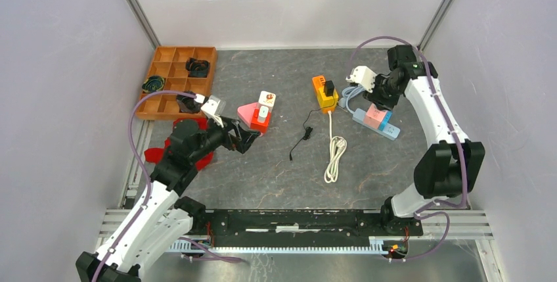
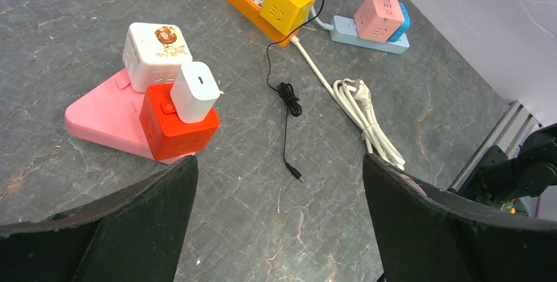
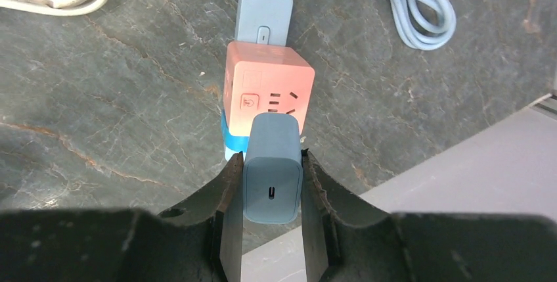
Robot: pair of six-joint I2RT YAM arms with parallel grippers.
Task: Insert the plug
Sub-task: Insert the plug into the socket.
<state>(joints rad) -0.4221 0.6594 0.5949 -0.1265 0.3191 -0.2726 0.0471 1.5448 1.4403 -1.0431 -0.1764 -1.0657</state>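
Note:
My right gripper [image 3: 272, 187] is shut on a blue-grey charger plug [image 3: 272, 170], USB port facing the camera. The plug sits just over the near edge of a pink cube socket [image 3: 268, 94] that stands on a light blue power strip [image 3: 263, 16]. I cannot tell whether its prongs touch the cube. In the top view the right gripper [image 1: 379, 98] hangs over the pink cube [image 1: 373, 117] at right. My left gripper [image 2: 279, 216] is open and empty above bare table, near a red cube socket [image 2: 174, 124] with a white charger [image 2: 196, 91] in it.
A pink triangular base [image 2: 98, 117] carries the red cube and a white cube [image 2: 155, 55]. An orange strip with a yellow cube [image 2: 286, 6] and black adapter stands mid-table, with a black cable [image 2: 286, 98] and coiled white cord [image 2: 361, 111]. A wooden tray [image 1: 177, 78] sits back left.

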